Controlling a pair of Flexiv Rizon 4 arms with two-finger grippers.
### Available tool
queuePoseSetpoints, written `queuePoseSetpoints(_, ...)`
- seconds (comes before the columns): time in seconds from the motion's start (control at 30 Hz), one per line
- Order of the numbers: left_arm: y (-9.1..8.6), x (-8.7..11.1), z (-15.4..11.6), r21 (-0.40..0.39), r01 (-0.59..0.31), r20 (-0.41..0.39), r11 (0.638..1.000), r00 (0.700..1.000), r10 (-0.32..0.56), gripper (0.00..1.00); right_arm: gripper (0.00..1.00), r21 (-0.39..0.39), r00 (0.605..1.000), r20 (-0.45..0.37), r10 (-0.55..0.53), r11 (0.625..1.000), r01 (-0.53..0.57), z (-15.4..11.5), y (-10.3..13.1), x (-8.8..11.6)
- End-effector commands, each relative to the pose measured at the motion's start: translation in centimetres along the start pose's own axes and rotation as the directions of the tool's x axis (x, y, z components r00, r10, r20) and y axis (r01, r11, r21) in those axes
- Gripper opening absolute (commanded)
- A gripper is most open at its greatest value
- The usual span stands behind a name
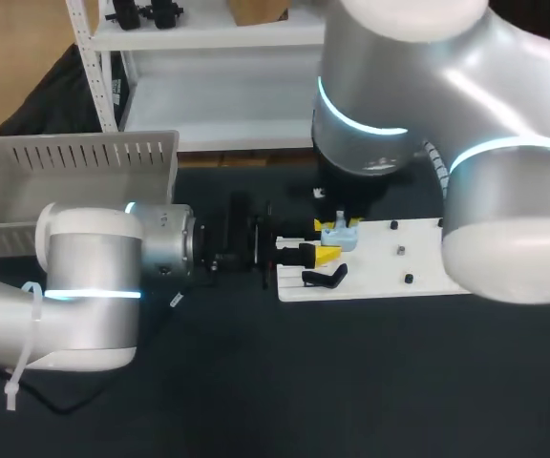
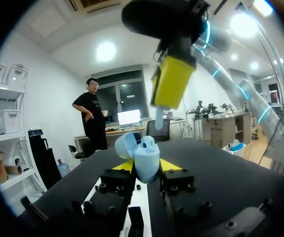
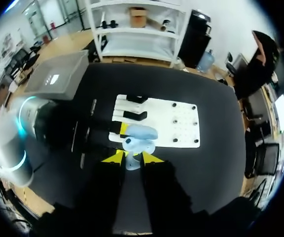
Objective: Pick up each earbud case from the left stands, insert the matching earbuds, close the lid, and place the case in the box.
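Observation:
A light blue earbud case point(image 2: 148, 160) with its lid point(image 2: 124, 145) hinged open sits between the yellow tips of my left gripper point(image 2: 147, 166), which is shut on it. The case is held over the left end of the white stand board point(image 1: 390, 262). Directly above it hangs my right gripper point(image 3: 133, 158), shut on a pale blue earbud point(image 3: 132, 162). In the left wrist view the earbud's stem point(image 2: 159, 118) points down at the open case from under a yellow finger point(image 2: 171, 81). In the head view the case point(image 1: 337, 237) shows just under my right arm.
A black stand point(image 1: 325, 277) lies on the board's near left corner, with small black pegs point(image 1: 408, 279) further right. A grey slotted box point(image 1: 74, 176) stands at the back left. My right arm's big elbow point(image 1: 504, 191) covers the board's right end.

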State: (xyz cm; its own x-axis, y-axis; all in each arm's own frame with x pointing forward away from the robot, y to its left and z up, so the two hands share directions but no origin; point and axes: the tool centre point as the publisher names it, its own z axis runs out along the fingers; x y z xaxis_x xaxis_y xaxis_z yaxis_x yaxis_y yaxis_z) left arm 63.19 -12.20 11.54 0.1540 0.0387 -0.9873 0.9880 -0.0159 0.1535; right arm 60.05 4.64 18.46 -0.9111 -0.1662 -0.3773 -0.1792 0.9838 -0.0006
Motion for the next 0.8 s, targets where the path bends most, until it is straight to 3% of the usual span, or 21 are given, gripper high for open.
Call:
queuePoseSetpoints(0.03,0.0,0.0,0.0,-0.001,-0.001,0.0,1.0,1.0,0.001,0.0,0.0,-0.021,0.997,-0.068,-0.024,1.0,0.023,0.7,-0.4,-0.9)
queuePoseSetpoints(0.53,0.0,0.0,0.0,-0.001,-0.001,0.0,1.0,1.0,0.001,0.0,0.0,-0.012,0.996,-0.081,-0.031,0.999,0.03,0.7,-0.4,-0.8)
queuePoseSetpoints(0.8,0.0,0.0,0.0,-0.001,-0.001,0.0,1.0,1.0,0.001,0.0,0.0,0.022,0.998,-0.061,0.028,0.999,-0.027,1.3,0.5,-0.5)
